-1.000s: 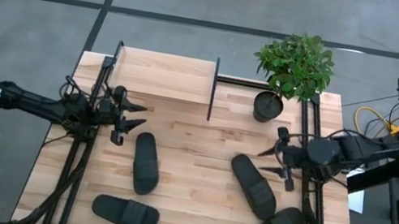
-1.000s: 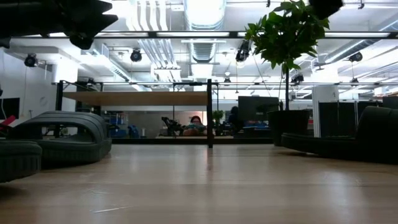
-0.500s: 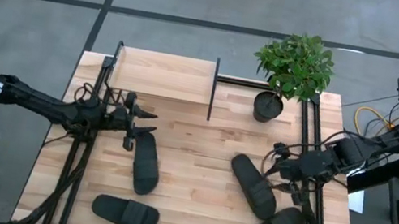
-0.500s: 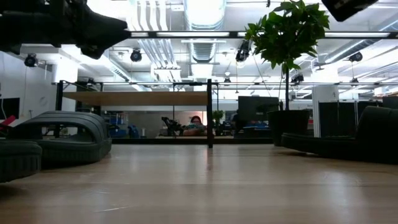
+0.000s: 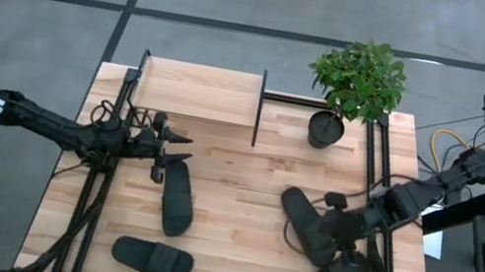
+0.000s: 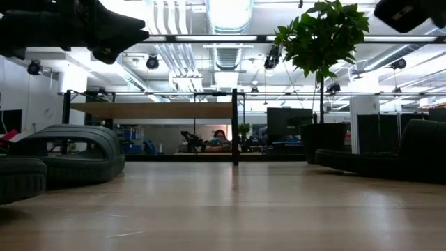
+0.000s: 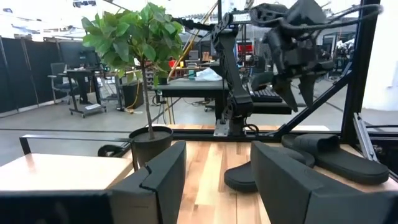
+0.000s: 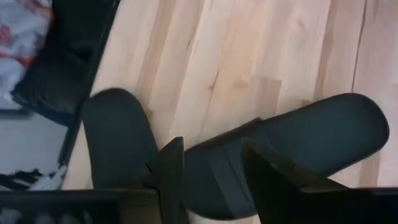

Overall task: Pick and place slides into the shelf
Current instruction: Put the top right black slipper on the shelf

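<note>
Lying on table [image 5: 240,206]: four slides [image 5: 177,197].

Both my claws have moved in on slides

My left claw [image 5: 172,147] has edged slightly right to the far tip of the upright slide [image 5: 176,198], fingers apart; my right claw [image 5: 330,214] has swung from beside the frame post down over the angled slide [image 5: 307,224], its fingers narrower than before.
</note>
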Motion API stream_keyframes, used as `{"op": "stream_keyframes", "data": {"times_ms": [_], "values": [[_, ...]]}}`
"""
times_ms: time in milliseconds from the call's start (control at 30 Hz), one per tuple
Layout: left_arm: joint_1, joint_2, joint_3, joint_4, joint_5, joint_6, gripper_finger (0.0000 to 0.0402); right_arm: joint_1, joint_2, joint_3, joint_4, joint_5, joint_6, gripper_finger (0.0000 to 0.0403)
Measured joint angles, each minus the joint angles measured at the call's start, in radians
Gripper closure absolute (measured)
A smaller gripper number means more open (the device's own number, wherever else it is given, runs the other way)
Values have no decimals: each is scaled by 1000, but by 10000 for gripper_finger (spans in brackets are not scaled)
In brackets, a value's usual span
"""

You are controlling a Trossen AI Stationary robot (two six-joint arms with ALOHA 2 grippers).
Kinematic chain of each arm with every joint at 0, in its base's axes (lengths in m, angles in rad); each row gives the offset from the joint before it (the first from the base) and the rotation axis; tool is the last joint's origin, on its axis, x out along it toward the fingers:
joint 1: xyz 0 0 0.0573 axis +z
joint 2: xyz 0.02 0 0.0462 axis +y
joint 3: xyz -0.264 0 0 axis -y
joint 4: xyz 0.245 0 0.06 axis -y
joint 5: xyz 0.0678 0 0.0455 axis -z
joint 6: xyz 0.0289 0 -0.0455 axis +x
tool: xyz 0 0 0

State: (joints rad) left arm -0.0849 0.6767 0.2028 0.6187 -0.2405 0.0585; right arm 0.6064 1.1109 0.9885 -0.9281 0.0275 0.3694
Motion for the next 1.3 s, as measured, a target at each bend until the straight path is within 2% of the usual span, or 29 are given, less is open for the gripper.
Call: {"op": "stream_keyframes", "data": {"times_ms": [367,633,1000,1300], "values": [[0,4,0,3,0,-8,235,208,177,-7,-27,202,130,274],[0,25,0,1,0,-28,235,300,323,-1,-40,339,155,280],[0,50,-1,1,-8,-79,235,341,435,8,-116,358,194,278],[0,77,-2,2,-12,-79,235,341,480,8,-109,366,198,210]]}}
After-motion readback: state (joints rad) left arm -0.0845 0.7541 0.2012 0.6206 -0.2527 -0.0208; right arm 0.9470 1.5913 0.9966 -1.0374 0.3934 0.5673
